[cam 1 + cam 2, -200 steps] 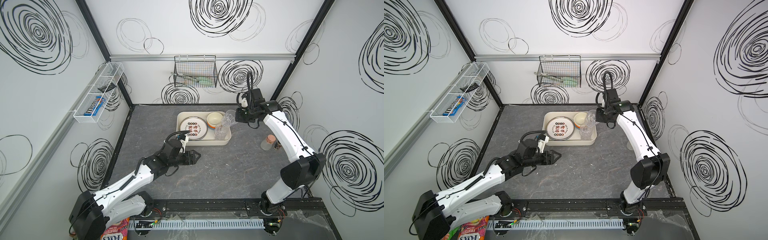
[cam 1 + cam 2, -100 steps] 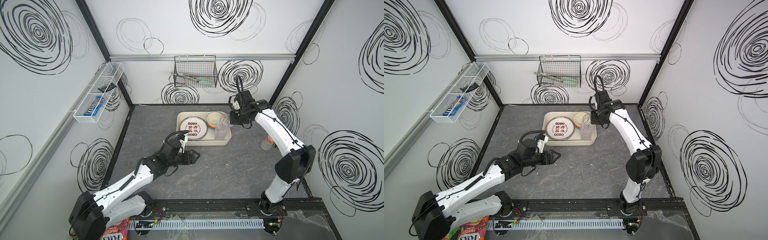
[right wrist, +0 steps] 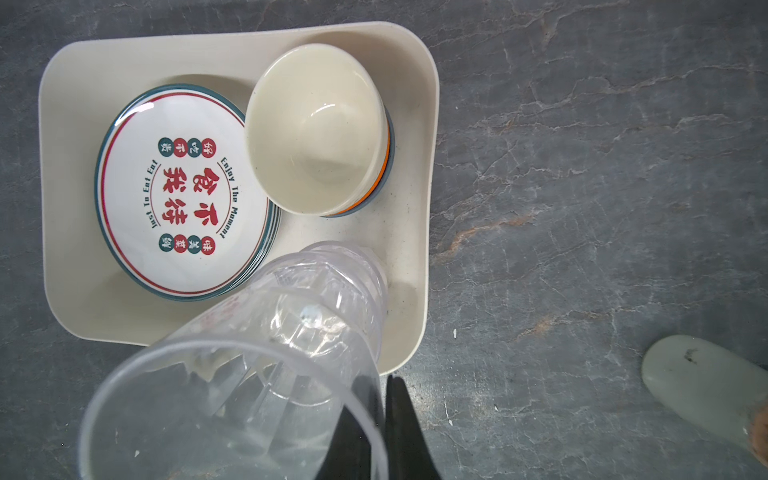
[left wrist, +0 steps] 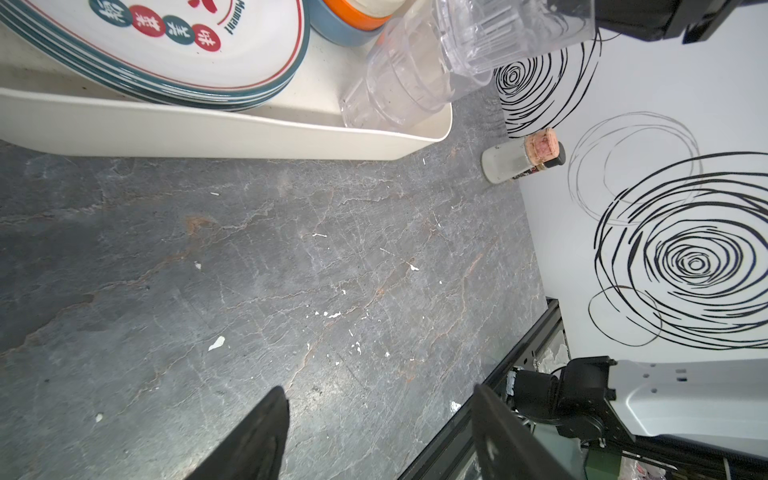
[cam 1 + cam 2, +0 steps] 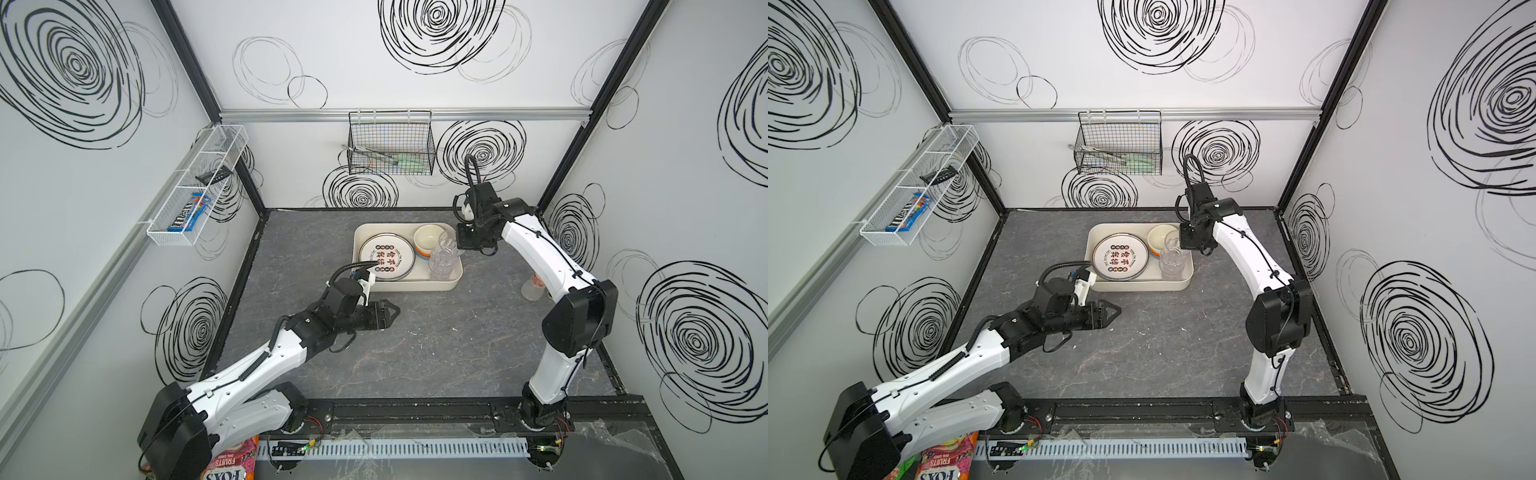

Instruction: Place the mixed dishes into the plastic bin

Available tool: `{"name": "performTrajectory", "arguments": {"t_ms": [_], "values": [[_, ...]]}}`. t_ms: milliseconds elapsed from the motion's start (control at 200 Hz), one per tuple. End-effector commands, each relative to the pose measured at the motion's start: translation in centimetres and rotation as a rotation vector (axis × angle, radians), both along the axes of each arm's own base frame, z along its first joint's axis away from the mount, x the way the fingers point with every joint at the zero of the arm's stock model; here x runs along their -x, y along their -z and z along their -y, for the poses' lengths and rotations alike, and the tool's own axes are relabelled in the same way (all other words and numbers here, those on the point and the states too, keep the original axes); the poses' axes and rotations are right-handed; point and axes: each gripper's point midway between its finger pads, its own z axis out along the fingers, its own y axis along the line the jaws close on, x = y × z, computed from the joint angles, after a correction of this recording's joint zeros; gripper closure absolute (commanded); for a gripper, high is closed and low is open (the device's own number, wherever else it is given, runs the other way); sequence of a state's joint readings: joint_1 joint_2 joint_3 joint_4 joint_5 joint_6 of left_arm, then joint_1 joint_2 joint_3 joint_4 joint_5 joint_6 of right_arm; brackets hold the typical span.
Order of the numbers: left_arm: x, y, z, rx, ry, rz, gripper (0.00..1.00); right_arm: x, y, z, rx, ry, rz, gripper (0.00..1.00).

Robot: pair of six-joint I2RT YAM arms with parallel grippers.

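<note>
Already in plastic bin (image 5: 415, 284): plates (image 5: 386, 255), bowls (image 5: 428, 239), nested cups (image 4: 395, 87). Remaining, apparently: release of clear cup (image 4: 498, 37) clamped in right tool (image 3: 380, 399). Left tool (image 4: 378, 390) apart, empty.

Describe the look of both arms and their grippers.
The left arm and right arm have smooth white link shells, black joints and black wrist blocks. A black cable runs along each, looping free at the wrist. The left gripper and right gripper are black, with flat, tapering fingers.
</note>
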State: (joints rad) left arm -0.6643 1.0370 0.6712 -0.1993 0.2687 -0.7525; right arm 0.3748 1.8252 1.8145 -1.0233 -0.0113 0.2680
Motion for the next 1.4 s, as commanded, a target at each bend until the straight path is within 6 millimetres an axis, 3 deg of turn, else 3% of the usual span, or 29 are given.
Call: {"name": "performTrajectory", "arguments": {"t_ms": [0, 255, 505, 610, 1071, 1221, 1396], "values": [[-0.5, -1.0, 0.0, 0.036, -0.009, 0.038, 0.27, 0.0, -0.7, -0.1, 0.011, 0.007, 0.003, 0.97], [-0.5, -1.1, 0.0, 0.036, -0.011, 0.035, 0.27, -0.3, 0.5, -0.7, 0.015, 0.000, -0.021, 0.95], [-0.5, -1.1, -0.2, 0.034, -0.013, 0.037, 0.27, -0.2, 1.2, -1.4, 0.015, -0.010, -0.033, 0.84], [-0.5, -1.2, -0.3, 0.032, -0.017, 0.039, 0.27, -0.4, 0.3, -1.3, 0.010, 0.000, -0.006, 0.74], [-1.2, -1.9, -2.0, 0.020, -0.067, 0.065, 0.27, -0.2, -4.1, 0.4, -0.024, 0.052, 0.129, 0.54], [-2.1, -2.4, -3.6, -0.003, -0.102, 0.076, 0.27, -0.1, -5.6, 1.8, -0.061, 0.082, 0.215, 0.41], [-3.9, -4.0, -6.4, -0.029, -0.172, 0.116, 0.23, 0.1, -7.5, 4.5, -0.132, 0.141, 0.392, 0.33]]}}
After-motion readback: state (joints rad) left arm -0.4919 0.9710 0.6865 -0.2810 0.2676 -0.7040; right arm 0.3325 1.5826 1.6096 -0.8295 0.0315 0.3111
